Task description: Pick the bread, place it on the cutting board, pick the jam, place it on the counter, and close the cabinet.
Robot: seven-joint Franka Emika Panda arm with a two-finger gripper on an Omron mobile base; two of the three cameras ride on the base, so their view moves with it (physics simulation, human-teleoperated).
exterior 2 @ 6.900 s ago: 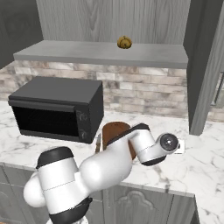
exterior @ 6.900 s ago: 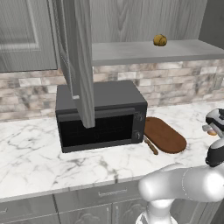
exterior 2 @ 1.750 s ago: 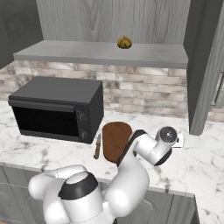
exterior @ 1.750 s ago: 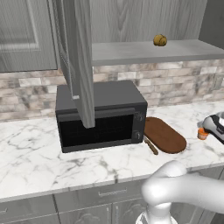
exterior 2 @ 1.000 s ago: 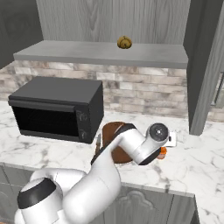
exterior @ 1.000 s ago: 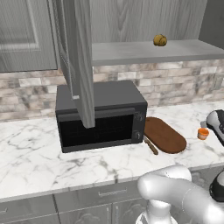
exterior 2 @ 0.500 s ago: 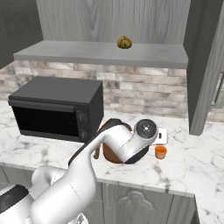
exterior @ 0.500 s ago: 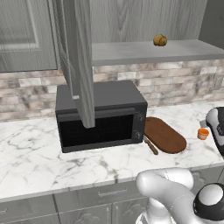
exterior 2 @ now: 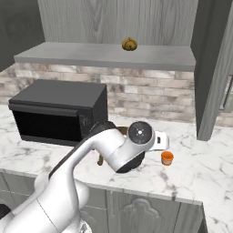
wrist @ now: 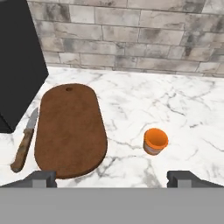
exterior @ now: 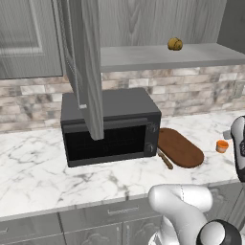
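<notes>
Grey wood-grain cabinet [exterior: 88, 72] is standing open high above the claw [wrist: 111, 178], its door swung out over the black microwave [exterior: 112, 127]. White marble tabletop [wrist: 183, 105] is lying below the claw. The reddish board [wrist: 70, 131] is sitting bare to the claw's left. The bread [exterior 2: 129, 44] is sitting on the cabinet shelf, far above. The orange jam jar [wrist: 155, 141] is standing on the tabletop just ahead, between the spread, empty tips. The long reach up to the bread could probably knock that door or roll the bread away.
</notes>
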